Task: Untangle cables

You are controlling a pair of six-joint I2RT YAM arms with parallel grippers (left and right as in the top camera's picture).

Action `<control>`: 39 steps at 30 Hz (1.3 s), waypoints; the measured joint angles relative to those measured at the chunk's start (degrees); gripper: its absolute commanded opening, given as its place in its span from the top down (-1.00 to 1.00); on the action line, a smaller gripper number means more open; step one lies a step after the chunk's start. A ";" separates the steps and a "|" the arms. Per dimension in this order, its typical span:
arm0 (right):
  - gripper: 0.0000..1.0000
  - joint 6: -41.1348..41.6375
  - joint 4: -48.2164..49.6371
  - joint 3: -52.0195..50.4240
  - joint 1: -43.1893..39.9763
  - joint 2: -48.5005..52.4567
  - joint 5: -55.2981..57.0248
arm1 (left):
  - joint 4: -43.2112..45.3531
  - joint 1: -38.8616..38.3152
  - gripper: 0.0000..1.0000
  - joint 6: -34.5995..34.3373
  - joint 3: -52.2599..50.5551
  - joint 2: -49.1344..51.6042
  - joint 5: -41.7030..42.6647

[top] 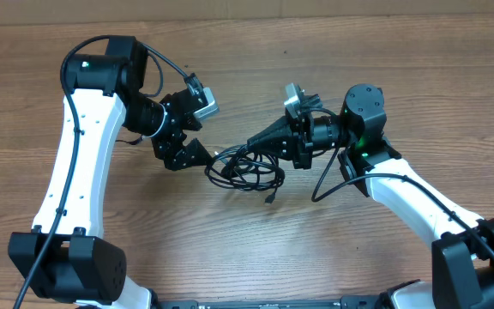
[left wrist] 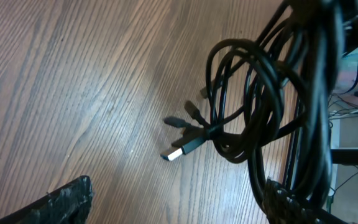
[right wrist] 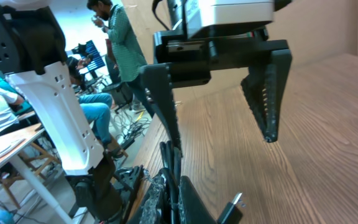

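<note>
The cables (top: 247, 167) are thin black cords in one tangled coil above the wooden table between my arms. My right gripper (top: 254, 146) is shut on several strands at the coil's right side; in the right wrist view its fingers (right wrist: 174, 194) pinch the cords (right wrist: 169, 158). My left gripper (top: 201, 149) is open at the coil's left edge. In the left wrist view its fingers (left wrist: 179, 205) are wide apart, and strands of the coil (left wrist: 247, 99) run past the right finger. A USB plug (left wrist: 178, 151) hangs from the tangle.
The wooden table (top: 256, 249) spreads beneath the coil. One plug end (top: 270, 197) sticks out below the tangle. In the right wrist view the open left gripper (right wrist: 222, 142) hangs just ahead, and a plug (right wrist: 232, 208) juts out beside my fingers.
</note>
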 measured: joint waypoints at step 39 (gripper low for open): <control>0.92 0.26 -0.02 0.00 -3.63 0.00 -1.99 | 0.87 -7.19 -0.75 8.52 0.00 0.00 4.90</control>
